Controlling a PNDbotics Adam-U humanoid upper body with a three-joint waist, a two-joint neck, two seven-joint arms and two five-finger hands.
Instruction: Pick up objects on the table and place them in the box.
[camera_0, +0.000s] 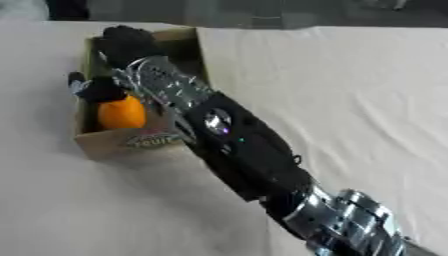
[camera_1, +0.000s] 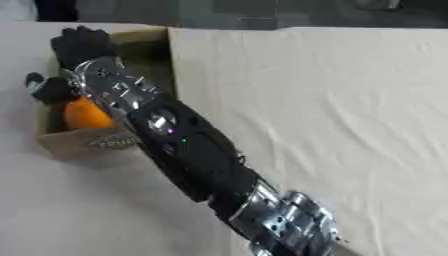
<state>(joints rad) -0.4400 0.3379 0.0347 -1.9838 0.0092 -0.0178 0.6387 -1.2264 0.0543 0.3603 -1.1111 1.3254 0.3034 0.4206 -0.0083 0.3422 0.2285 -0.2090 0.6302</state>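
Reaching across from the five o'clock corner, the robot's right arm (camera_0: 254, 155) stretches up to the box (camera_0: 131, 142), which sits on the table (camera_0: 350, 100) at about ten o'clock. Starting at the left, an orange sits in the box, against its left wall. A bit of black pokes over that wall. Next to the orange, the arm lies right over the box, and the right hand (camera_0: 127, 42) hangs above the far end, at about eleven o'clock. The hand looks like a dark lump. I cannot tell if its fingers are curled, straight, or holding something.

To the right, the table is plain cloth, and I see no other things waiting there.

What could go wrong? The arm sits very close to the orange and the near wall. If it pulls back low, I think it could bump the orange or drag the light cardboard box along. Lifting first would be safer. The left hand does not show.
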